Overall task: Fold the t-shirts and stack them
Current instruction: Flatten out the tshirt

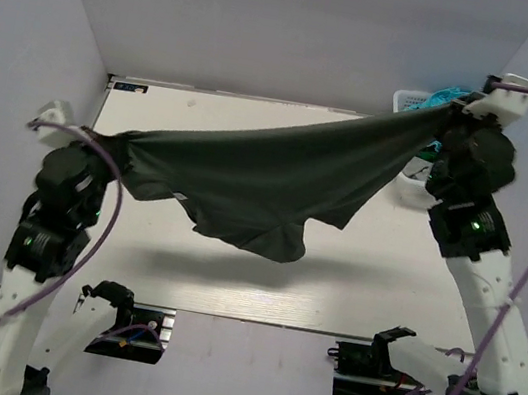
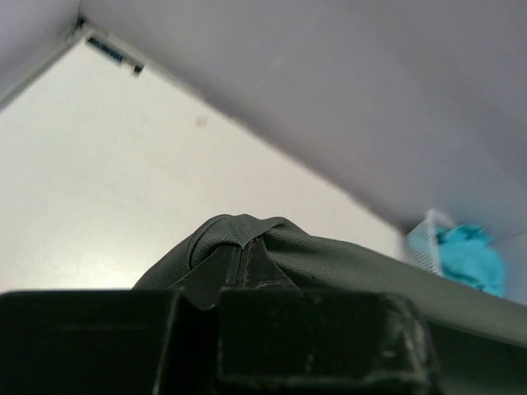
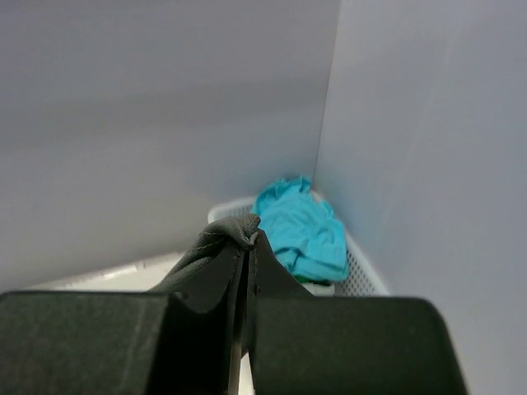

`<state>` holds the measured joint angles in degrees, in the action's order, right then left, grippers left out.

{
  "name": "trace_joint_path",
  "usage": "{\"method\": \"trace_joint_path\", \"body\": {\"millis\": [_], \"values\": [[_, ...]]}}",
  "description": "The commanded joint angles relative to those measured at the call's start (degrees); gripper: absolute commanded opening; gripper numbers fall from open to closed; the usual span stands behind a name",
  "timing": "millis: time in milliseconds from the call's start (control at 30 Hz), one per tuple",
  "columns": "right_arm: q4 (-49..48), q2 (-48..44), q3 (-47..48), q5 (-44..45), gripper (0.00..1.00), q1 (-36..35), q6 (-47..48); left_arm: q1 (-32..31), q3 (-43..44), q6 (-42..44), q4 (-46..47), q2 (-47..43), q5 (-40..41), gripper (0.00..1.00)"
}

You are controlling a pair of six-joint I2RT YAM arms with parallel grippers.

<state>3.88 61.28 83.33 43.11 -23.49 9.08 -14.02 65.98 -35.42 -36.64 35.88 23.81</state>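
The dark charcoal t-shirt hangs stretched above the desk, sagging in the middle. The left gripper is pinched tight on one end and the right gripper on the other, held higher. A turquoise t-shirt lies bunched in the white basket at the far right corner.

Dark t-shirt in right gripper

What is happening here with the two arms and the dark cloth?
Both arms hold a dark grey t-shirt stretched in the air above the table. The left gripper is shut on one end, the right gripper on the other. A turquoise shirt lies in the white basket in the far right corner.
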Motion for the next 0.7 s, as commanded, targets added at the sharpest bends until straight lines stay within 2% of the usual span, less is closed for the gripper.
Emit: {"method": "trace_joint_path", "body": {"millis": [0,67,100,167,200,233,267,300,333,367,400,433,500,533,600,633,667], "values": [[-2.6,7.7,-3.2,1.4,0.0,0.6,-2.6,0.3,-4.6,-0.7,2.3,7.8,-2.3,0.0],[-2.2,11.3,-3.4,1.3,0.0,1.2,-4.6,0.8,-5.8,-1.2,5.1,11.8,0.0,0.0],[-1.9,17.3,-3.0,0.3,0.0,1.2,-5.2,0.8,-6.6,-1.2,5.8,14.3,1.5,0.0],[-0.8,21.8,-1.2,-1.1,0.0,2.4,-7.4,0.8,-6.6,-1.8,7.4,22.9,4.7,0.0],[-0.2,29.3,0.0,-4.3,0.0,2.7,-7.8,1.4,-5.4,-1.8,8.2,26.3,5.4,0.0],[0.6,31.9,1.4,-5.1,0.0,4.1,-8.6,1.4,-4.5,-1.8,8.3,29.7,6.0,0.0],[3.2,34.8,6.6,-6.9,0.0,4.4,-10.6,2.0,-3.3,-1.2,10.1,36.8,6.0,0.0],[3.9,42.7,8.6,-7.7,0.0,4.8,-11.3,2.9,-0.4,-1.2,10.6,40.5,6.0,0.0],[4.7,45.3,11.0,-9.8,0.0,5.5,-11.5,3.5,1.5,-1.2,10.6,44.3,6.0,0.0],[6.2,47.9,17.3,-10.3,0.0,5.9,-11.8,4.2,5.7,-0.6,11.4,48.1,5.3,0.0],[6.9,55.1,19.3,-11.0,0.0,6.2,-11.8,5.7,8.1,-0.6,11.4,55.9,5.3,0.0],[7.6,57.3,23.4,-12.3,0.0,6.7,-11.9,6.5,10.6,-0.6,12.0,59.8,4.5,0.0],[9.3,65.1,29.1,-13.3,0.0,7.7,-12.7,7.9,19.6,-0.6,11.3,67.4,3.1,0.03],[9.4,66.9,32.2,-15.0,0.0,7.8,-12.9,8.5,23.0,-0.6,10.3,74.6,2.0,0.08],[9.3,71.8,35.7,-18.2,0.0,8.3,-12.5,9.2,33.0,-0.6,6.9,80.7,1.1,0.22],[9.0,72.3,35.9,-19.0,0.0,8.5,-12.8,9.2,36.1,0.4,5.7,85.5,-0.1,0.45],[8.3,73.3,35.9,-20.0,0.39,8.6,-12.8,9.2,41.0,1.6,5.0,87.2,-0.1,0.61]]}}
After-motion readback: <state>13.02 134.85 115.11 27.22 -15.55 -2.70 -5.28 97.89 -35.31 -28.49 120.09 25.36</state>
